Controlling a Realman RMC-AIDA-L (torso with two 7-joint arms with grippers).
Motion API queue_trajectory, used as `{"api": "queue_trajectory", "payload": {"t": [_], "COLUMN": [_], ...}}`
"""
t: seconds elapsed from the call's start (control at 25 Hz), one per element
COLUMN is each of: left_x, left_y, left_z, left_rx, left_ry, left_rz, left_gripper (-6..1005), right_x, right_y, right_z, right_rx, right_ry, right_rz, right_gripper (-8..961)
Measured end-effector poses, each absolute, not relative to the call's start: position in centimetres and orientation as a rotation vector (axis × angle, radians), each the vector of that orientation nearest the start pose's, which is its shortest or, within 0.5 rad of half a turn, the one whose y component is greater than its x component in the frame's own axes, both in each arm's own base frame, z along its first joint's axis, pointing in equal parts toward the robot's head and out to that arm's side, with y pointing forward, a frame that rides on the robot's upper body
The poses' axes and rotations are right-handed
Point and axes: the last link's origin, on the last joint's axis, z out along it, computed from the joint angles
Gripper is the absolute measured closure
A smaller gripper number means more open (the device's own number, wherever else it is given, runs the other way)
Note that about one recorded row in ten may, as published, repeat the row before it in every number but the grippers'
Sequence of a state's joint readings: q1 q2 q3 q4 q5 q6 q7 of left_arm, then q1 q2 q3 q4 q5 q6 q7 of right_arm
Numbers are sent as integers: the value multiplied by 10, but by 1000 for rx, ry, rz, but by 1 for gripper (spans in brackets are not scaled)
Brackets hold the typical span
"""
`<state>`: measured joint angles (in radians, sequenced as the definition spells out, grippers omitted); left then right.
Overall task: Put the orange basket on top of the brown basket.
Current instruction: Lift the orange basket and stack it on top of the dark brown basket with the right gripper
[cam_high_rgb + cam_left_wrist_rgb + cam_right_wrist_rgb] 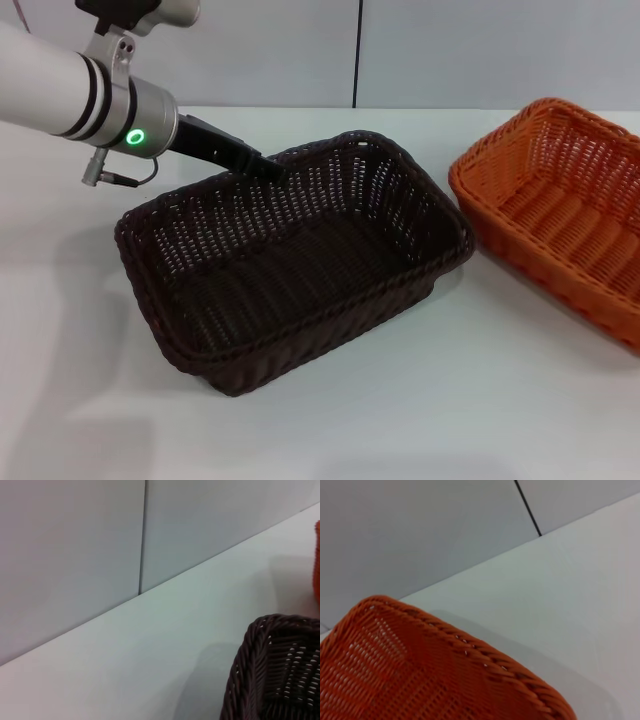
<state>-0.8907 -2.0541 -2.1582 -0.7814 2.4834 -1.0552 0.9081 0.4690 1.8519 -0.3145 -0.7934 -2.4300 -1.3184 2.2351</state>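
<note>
Even, bright light is cast from above; soft shadows are thrown on the worktop (330,430) beside the brown basket (290,265), perhaps slightly blurred.

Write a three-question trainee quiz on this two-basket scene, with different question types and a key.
1. True or false: the orange basket already sits on top of the brown basket.
2. Multiple choice: where is the left gripper? A) at the brown basket's far rim; B) inside the orange basket; C) resting on the bare table.
3. Fill in: in the head view, the orange basket stands on the robot's ____ side of the brown basket.

Key
1. False: both baskets stand apart on the table, side by side.
2. A: the left arm reaches in so its gripper meets the far rim.
3. Right. The right gripper itself does not show; its wrist camera looks down on the orange basket's rim.
</note>
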Motion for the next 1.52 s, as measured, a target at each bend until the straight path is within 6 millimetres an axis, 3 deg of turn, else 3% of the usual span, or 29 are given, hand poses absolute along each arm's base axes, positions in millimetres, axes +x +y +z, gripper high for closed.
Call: {"api": "queue_trajectory", "payload": {"t": [0.12,0.56,0.76,1.12,1.52], "left_x": [-180,-180,-181,-184,-185], "left_y": [459,460,460,461,459], "left_z": [1,0,-2,12,27], "left_rx": [-2435,-2427,-2430,-2369,-2324], "left_ry": [-850,-845,-839,-828,-812], "left_rz": [4,4,9,-85,-283], "left_gripper": [138,137,137,138,138], "right_x": [396,402,406,408,405], "right_y": [332,326,321,305,304], "right_z": [167,165,168,186,204], "right_rx": [-1750,-1734,-1691,-1563,-1465], "right_ry": [1585,1607,1620,1553,1422], "right_rz": [388,389,440,778,965], "right_gripper": [389,529,665,683,700]}}
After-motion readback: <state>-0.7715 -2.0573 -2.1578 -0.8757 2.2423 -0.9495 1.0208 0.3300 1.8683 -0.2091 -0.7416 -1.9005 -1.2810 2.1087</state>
